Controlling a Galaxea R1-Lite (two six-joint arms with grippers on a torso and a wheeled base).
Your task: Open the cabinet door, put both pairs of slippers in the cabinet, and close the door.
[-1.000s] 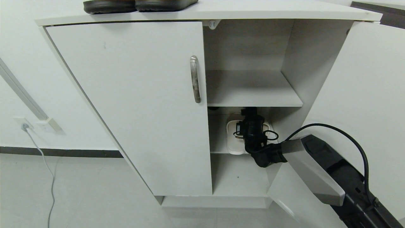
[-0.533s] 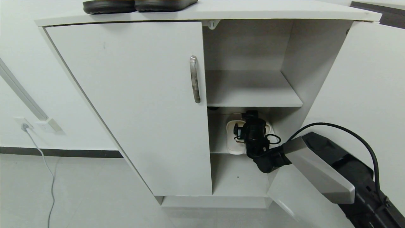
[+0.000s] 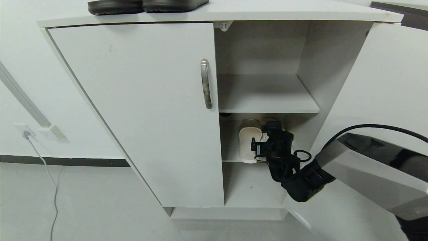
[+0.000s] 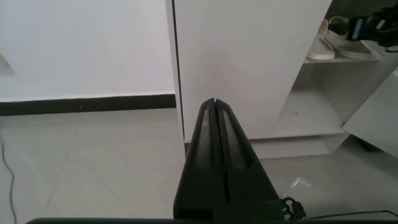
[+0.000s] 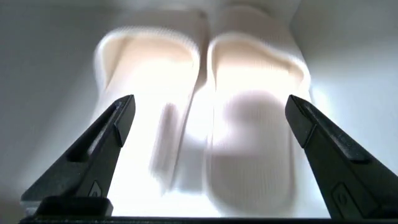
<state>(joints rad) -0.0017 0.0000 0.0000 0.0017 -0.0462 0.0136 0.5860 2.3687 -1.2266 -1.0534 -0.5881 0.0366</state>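
Okay, head view: the cabinet (image 3: 267, 13) right door (image 3: 384, 83) is standing open, the left door (image 3: 133, 110) is shut. White slippers (image 3: 248, 144) are lying side by side in the middle compartment, and the right gripper (image 3: 272, 130) is hovering just in front of them. Dark slippers (image 3: 147, 5) are sitting on the cabinet top. Left wrist view: the left gripper (image 4: 214, 109) is hanging over the floor (image 4: 93, 162), fingers pressed together. Right wrist view: the right gripper's fingers are spreading wide, holding nothing, with the white slippers beyond them.
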